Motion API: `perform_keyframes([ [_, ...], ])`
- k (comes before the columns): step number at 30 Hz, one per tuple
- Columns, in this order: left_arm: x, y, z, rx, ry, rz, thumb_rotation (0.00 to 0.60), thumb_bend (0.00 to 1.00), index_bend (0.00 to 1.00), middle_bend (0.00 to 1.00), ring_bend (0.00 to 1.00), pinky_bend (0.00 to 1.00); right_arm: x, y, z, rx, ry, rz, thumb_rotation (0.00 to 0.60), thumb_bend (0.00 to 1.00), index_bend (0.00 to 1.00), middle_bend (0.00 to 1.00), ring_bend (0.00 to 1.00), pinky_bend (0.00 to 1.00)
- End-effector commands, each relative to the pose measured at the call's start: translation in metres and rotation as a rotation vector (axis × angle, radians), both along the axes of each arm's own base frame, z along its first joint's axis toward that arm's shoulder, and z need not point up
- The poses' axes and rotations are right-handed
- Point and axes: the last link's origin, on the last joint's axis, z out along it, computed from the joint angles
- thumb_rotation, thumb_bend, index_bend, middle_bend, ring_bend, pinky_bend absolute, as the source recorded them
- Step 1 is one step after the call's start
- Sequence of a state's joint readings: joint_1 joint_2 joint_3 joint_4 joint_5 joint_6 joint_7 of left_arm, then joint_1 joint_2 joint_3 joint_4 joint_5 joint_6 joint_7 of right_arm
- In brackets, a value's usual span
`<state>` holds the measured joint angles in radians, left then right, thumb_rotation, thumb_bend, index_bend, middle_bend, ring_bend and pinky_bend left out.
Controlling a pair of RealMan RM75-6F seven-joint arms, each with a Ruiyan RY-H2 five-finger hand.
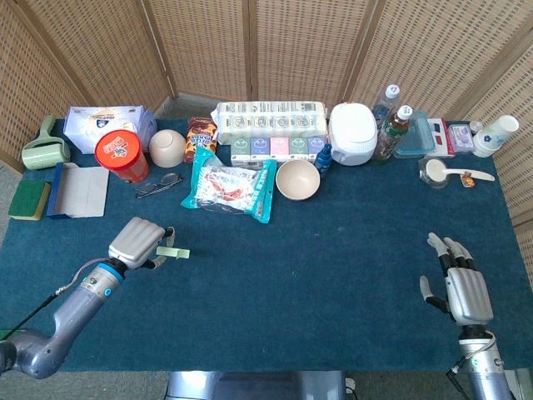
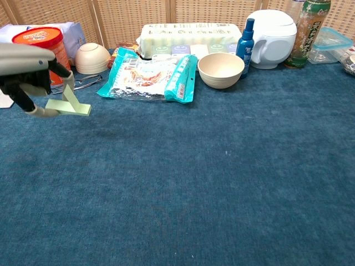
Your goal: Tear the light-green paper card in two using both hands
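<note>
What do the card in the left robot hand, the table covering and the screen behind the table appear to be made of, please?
The light-green card looks like stiff matt paper: it holds a bent shape and shows a fairly thick edge. The left robot hand pinches it. The table covering looks like dark blue short-pile carpet or felt, fuzzy and without shine. The screen appears to be woven cane or rattan in wooden frames.

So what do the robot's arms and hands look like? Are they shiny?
Yes, a bit. The left hand has a smooth silver-grey metal back and dark, pale-tipped fingers. Its wrist has a blue ring, its grey left arm a thin black cable alongside. The right hand matches: silver back, black-and-grey fingers, blue mark at the wrist.
</note>
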<state>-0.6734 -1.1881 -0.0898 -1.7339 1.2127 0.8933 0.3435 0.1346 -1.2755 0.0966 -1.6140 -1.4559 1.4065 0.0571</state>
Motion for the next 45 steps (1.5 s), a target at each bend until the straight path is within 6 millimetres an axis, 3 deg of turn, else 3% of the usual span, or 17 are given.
perform_keyframes([
  [1,0.008,0.004,0.016,-0.016,-0.011,-0.031,0.6,0.38,0.71,1.0,1.0,1.0,0.007,-0.004,-0.008,0.025,-0.023,0.03,0.6,0.49,0.0,0.26,0.14,0.15],
  [5,0.013,0.008,0.027,-0.039,-0.011,-0.049,0.6,0.38,0.71,1.0,1.0,1.0,0.02,-0.01,-0.018,0.06,-0.081,0.08,0.6,0.49,0.01,0.3,0.18,0.2],
  [8,0.02,0.011,0.034,-0.047,-0.027,-0.066,0.6,0.38,0.71,1.0,1.0,1.0,0.033,-0.016,-0.027,0.097,-0.156,0.12,0.6,0.49,0.03,0.35,0.24,0.29],
  [13,0.032,0.016,0.041,-0.084,-0.024,-0.098,0.6,0.38,0.71,1.0,1.0,1.0,0.047,-0.024,-0.037,0.168,-0.304,0.164,0.6,0.49,0.06,0.49,0.51,0.61],
  [15,0.039,0.02,0.044,-0.118,0.013,-0.111,0.6,0.38,0.71,1.0,1.0,1.0,0.053,-0.027,-0.045,0.209,-0.398,0.178,0.6,0.49,0.07,0.54,0.59,0.67],
  [23,0.058,0.028,0.046,-0.195,0.045,-0.135,0.6,0.38,0.71,1.0,1.0,1.0,0.064,-0.038,-0.061,0.254,-0.541,0.207,0.6,0.49,0.08,0.65,0.78,0.75],
  [28,0.067,0.032,0.045,-0.201,0.058,-0.164,0.6,0.38,0.71,1.0,1.0,1.0,0.072,-0.042,-0.068,0.288,-0.588,0.225,0.6,0.49,0.09,0.72,0.88,0.87],
  [38,0.084,0.037,0.036,-0.214,0.077,-0.209,0.6,0.38,0.71,1.0,1.0,1.0,0.088,-0.05,-0.078,0.331,-0.642,0.258,0.6,0.49,0.14,0.82,0.96,0.97],
  [45,0.095,0.039,0.028,-0.229,0.088,-0.232,0.6,0.38,0.71,1.0,1.0,1.0,0.105,-0.057,-0.083,0.349,-0.647,0.289,0.6,0.49,0.29,0.89,1.0,1.0],
])
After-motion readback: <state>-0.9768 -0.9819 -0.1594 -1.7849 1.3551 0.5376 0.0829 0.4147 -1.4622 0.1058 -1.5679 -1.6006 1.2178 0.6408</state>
